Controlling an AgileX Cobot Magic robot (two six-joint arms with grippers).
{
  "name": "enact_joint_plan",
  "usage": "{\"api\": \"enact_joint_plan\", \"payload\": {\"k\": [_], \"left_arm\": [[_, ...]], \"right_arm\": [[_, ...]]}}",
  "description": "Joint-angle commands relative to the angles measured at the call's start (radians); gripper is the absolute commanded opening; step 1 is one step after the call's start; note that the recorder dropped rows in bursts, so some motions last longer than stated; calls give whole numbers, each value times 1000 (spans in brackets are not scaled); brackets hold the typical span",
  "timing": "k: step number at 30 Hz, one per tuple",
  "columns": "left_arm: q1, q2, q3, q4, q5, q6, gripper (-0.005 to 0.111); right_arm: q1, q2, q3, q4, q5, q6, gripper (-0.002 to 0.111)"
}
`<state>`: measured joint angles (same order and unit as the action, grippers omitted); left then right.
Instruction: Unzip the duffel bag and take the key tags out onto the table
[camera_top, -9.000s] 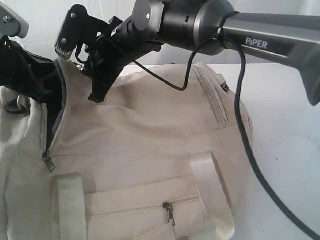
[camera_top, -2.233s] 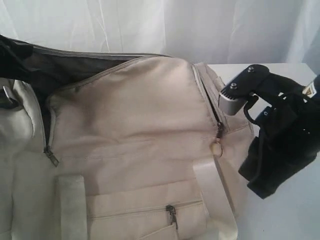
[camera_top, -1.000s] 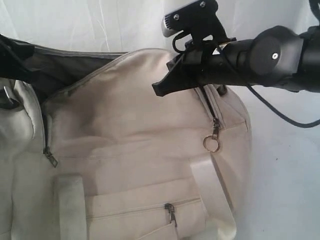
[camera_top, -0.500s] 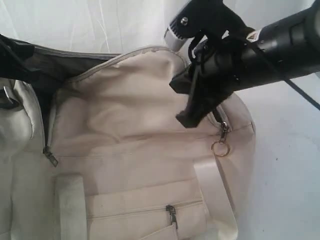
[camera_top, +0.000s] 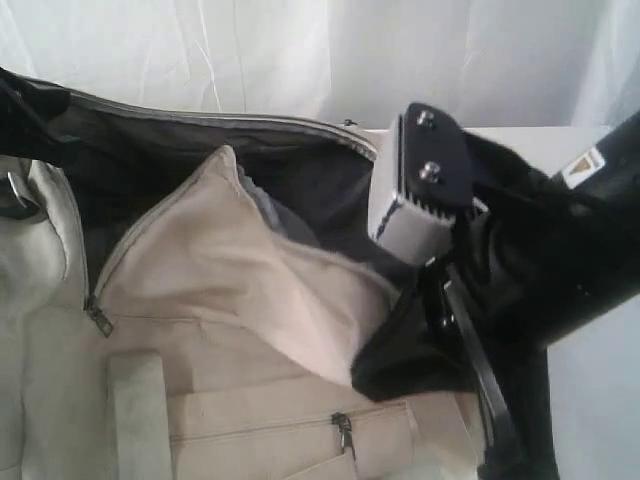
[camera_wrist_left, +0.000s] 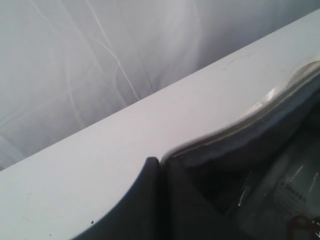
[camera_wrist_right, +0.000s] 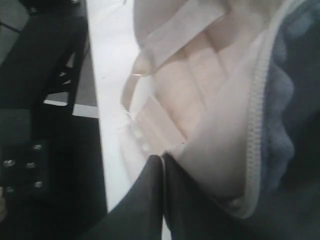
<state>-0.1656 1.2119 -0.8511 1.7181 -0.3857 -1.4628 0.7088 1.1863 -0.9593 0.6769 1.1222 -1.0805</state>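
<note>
Steadiness counts: my left gripper (camera_wrist_left: 160, 167) and right gripper (camera_wrist_right: 161, 165), jaws pressed together on opposite zipper edges of the cream-beige fabric duffel bag (camera_top: 230, 290) on the white desk (camera_wrist_left: 100, 165), should spread its mouth wider, since the coloured plastic key tags (camera_wrist_left: 302, 223) seem to lie deep inside.

No lettering was legible. A small triangular sticker (camera_top: 584, 167) sat on the right arm (camera_top: 570, 260), its symbol blurred.

A robot test lab: white curtain backdrop (camera_wrist_left: 75, 60) behind a plain white table (camera_wrist_left: 75, 175).
</note>
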Motion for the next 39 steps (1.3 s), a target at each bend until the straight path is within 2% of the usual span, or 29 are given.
{"api": "enact_joint_plan", "payload": {"k": [1,7,10,13,18,20,28,35,39], "left_arm": [[3,-28,-17,-6,-41,-6,0],[3,-28,-17,-6,-41,-6,0],[3,-28,-17,-6,-41,-6,0],[3,-28,-17,-6,-41,-6,0],[3,-28,-17,-6,-38,-6,0],[3,-28,-17,-6,-33,-6,0],[3,-28,-17,-6,48,-6,0],[3,-28,-17,-6,65,-6,0],[3,-28,-17,-6,60,-6,0]], "right_arm": [[55,17,86,66,79,-17,0],[139,59,217,66,29,-15,0],[160,75,248,66,-14,-15,6],[160,80,259,66,-51,-15,21],[160,80,265,24,-99,22,60],[171,82,275,7,-139,70,66],[247,84,322,-11,-95,72,63],[258,82,300,239,10,54,58],[258,66,232,279,17,3,48]]}}
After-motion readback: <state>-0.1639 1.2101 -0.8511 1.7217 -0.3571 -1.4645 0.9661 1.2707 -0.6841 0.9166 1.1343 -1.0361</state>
